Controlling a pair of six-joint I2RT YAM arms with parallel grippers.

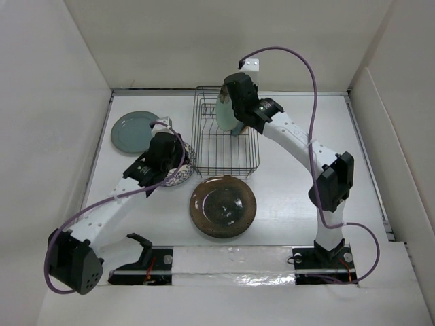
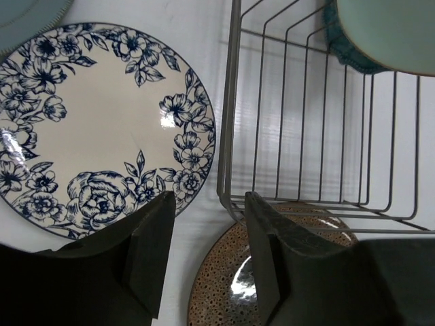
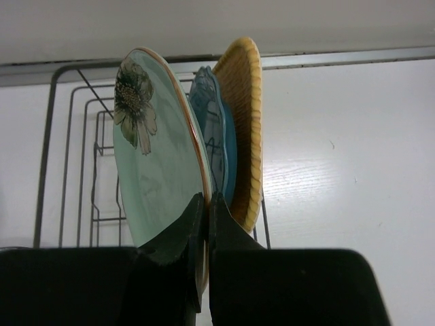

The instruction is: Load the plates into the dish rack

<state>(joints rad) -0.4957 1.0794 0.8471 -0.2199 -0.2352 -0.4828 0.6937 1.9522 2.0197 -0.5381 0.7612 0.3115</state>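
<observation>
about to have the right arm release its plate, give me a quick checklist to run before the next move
1. Right end effector shut on the mint plate rim: ok.
2. Mint plate upright beside the teal plate and orange plate: ok.
3. Mint plate's lower edge seated in a dish rack slot: cannot tell, the fingers hide it.
4. Left end effector open and holding nothing, beside the floral plate: ok.
5. All plates loaded: not ok; floral plate, brown plate and grey-green plate lie outside the rack.
</observation>
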